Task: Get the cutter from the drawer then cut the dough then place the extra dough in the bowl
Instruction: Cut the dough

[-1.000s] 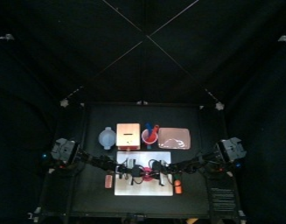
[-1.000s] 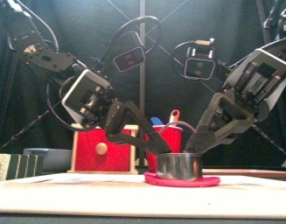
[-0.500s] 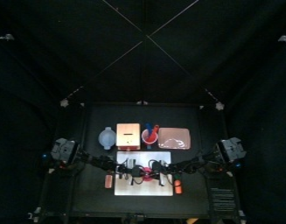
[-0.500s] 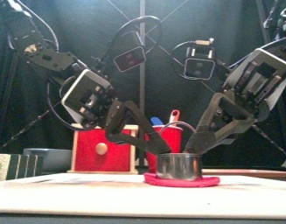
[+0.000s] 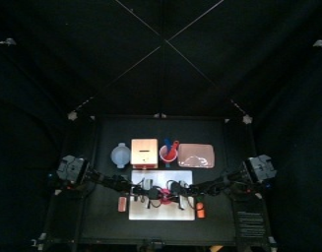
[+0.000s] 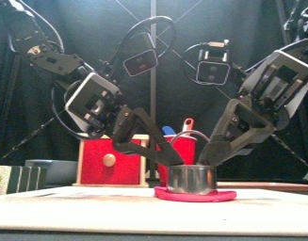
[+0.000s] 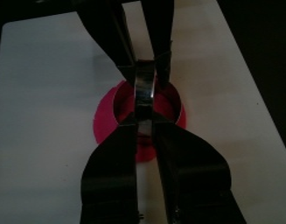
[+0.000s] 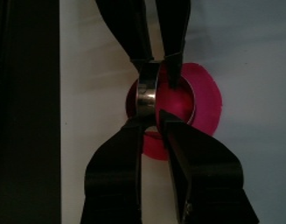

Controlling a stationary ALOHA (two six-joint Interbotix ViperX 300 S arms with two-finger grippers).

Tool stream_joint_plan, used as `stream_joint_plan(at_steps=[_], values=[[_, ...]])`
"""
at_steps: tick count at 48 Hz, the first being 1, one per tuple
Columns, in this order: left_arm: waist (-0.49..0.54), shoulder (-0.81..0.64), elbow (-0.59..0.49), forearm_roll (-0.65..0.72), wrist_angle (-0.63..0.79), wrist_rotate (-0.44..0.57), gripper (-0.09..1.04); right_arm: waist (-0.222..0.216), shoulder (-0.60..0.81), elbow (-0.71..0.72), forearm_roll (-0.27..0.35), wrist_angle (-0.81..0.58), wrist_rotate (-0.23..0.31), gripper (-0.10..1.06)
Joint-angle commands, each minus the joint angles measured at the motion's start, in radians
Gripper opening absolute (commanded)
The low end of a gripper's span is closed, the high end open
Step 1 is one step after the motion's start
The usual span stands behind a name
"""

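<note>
The round metal cutter [image 6: 189, 178] stands on the pink-red dough [image 6: 194, 196], which lies flat on the white cutting board [image 6: 68, 196]. From the left, my left gripper [image 6: 169, 172] is shut on the cutter's rim. My right gripper [image 6: 209, 167] grips the rim from the right. In the left wrist view the jaws pinch the cutter [image 7: 149, 87] over the dough [image 7: 110, 122]. The right wrist view shows the same hold on the cutter [image 8: 156, 92], with dough [image 8: 201, 101] spreading around it. From above, both grippers meet over the board [image 5: 176, 213].
Behind the board stand the wooden box [image 5: 145, 151] with its red drawer front [image 6: 112, 160], the red cup [image 5: 170, 153] with knives, and the pink tray [image 5: 198, 156]. The blue-grey bowl [image 5: 120, 155] sits at the back left.
</note>
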Motion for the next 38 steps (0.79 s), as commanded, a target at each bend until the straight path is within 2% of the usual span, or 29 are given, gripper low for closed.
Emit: stream_joint_plan(at_steps=[1, 8, 20, 27, 38], values=[[-0.041, 0.017, 0.041, -0.003, 0.064, -0.008, 0.43, -0.012, 0.012, 0.009, 0.000, 0.032, 0.018, 0.36], [-0.041, 0.009, 0.043, -0.023, 0.044, -0.008, 0.54, -0.012, -0.012, 0.006, 0.006, 0.037, 0.020, 0.41], [-0.041, 0.006, 0.046, -0.034, 0.021, -0.008, 0.59, -0.017, -0.037, 0.002, 0.012, 0.034, 0.018, 0.71], [-0.041, -0.003, 0.052, -0.043, -0.008, -0.008, 0.60, -0.017, -0.037, -0.011, 0.012, 0.031, 0.018, 0.77], [-0.038, -0.032, 0.072, -0.109, -0.058, -0.006, 0.60, -0.014, -0.044, -0.029, 0.005, 0.031, 0.018, 0.77]])
